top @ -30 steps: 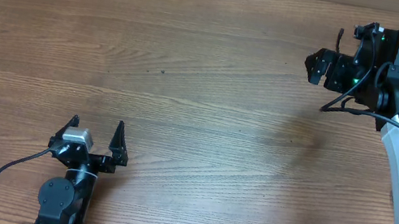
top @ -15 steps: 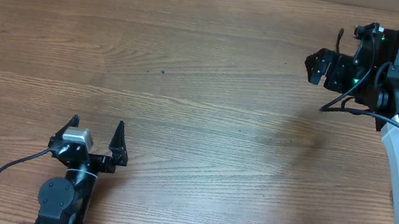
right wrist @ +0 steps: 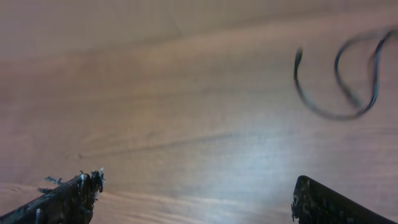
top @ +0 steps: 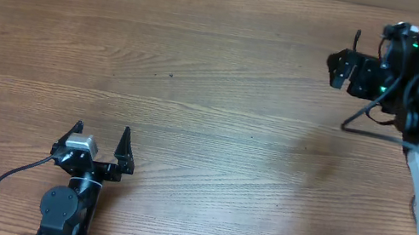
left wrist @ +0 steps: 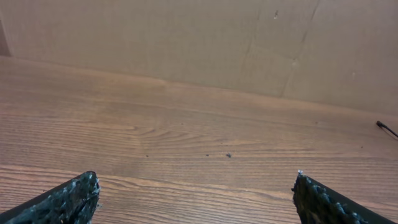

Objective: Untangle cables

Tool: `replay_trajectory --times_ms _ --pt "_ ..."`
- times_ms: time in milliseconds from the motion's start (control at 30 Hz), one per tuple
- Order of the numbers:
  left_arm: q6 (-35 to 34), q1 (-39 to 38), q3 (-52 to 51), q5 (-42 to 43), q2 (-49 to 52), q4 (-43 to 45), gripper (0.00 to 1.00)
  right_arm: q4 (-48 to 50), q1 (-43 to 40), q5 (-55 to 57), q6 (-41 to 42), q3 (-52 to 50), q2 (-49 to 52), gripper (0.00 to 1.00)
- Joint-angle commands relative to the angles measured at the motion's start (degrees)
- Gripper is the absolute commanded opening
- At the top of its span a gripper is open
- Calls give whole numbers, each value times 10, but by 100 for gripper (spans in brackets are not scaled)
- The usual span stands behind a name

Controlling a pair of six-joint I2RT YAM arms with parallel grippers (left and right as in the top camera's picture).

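Note:
A thin black cable (right wrist: 336,81) shows in the right wrist view. It lies blurred and looped on the wood at the upper right, well ahead of my right gripper (right wrist: 199,186) and off to its right. That gripper is open and empty, and it hovers at the far right of the table (top: 197,89) in the overhead view (top: 348,64). My left gripper (top: 101,131) is open too, near the front left edge, with only bare wood between its fingers (left wrist: 196,186). I see thin cables on the table at the far right from overhead.
A tan wall (left wrist: 186,37) rises behind the table's far edge. A small black cord tip (left wrist: 385,128) pokes in at the right of the left wrist view. The right arm's own thick cable (top: 365,119) hangs beside its wrist.
The right arm has shifted a little to the right and towards the far edge, and its wrist view is blurred. The left arm has not moved. Both grippers stay open.

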Motion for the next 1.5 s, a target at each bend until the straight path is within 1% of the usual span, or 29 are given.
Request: replay_trajectory --times_ms 0,100,233,600,767,900,1067,1200,1467 --pt "12 4 -2 -7 -7 1 100 42 3 4 2 -25 -59 100" --pt "12 4 -2 -7 -7 1 100 84 3 -1 2 -64 -92 100" --pt "12 4 -2 -7 -7 1 99 166 3 -12 2 -151 -146 100" --pt "12 4 -2 -7 -7 1 100 496 3 -96 4 -455 -278 100" --pt "12 4 -2 -7 -6 1 100 594 3 -115 4 -558 -323 100" --pt "12 4 -2 -7 -6 1 100 604 3 -114 2 -602 -364 100" --pt "12 4 -2 -7 -6 1 100 603 3 -81 1 -637 -412 100" --pt "12 4 -2 -7 -6 1 100 590 3 -61 1 -655 -434 100" --pt "12 4 -2 -7 -6 1 100 583 3 -60 1 -708 -476 100"
